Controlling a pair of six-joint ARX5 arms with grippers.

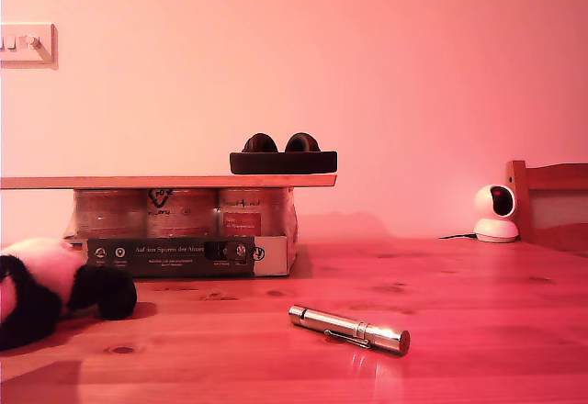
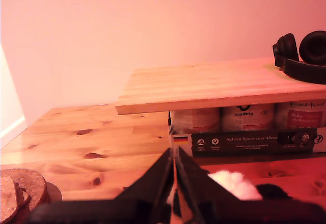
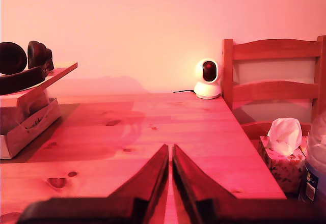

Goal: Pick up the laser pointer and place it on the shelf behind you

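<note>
The laser pointer (image 1: 349,329), a slim shiny silver cylinder with a clip, lies flat on the wooden tabletop near the front of the exterior view, right of centre. The shelf (image 1: 165,182) is a light wooden plank resting on a box of cans further back, toward the exterior view's left; it also shows in the first wrist view (image 2: 214,84) and edge-on in the second (image 3: 56,74). My first gripper (image 2: 173,154) is shut with nothing in it, pointing toward the shelf's box. My second gripper (image 3: 169,148) is shut and empty above bare table. Neither wrist view shows the pointer, and no arm appears in the exterior view.
Black headphones (image 1: 283,153) sit on the shelf's end. A box with cans (image 1: 184,257) holds the plank up. A panda plush (image 1: 46,289) lies at the exterior view's left. A white camera (image 1: 496,213) and chair (image 1: 551,204) stand at its right. A tissue box (image 3: 282,155) and cork coasters (image 2: 20,188) are nearby.
</note>
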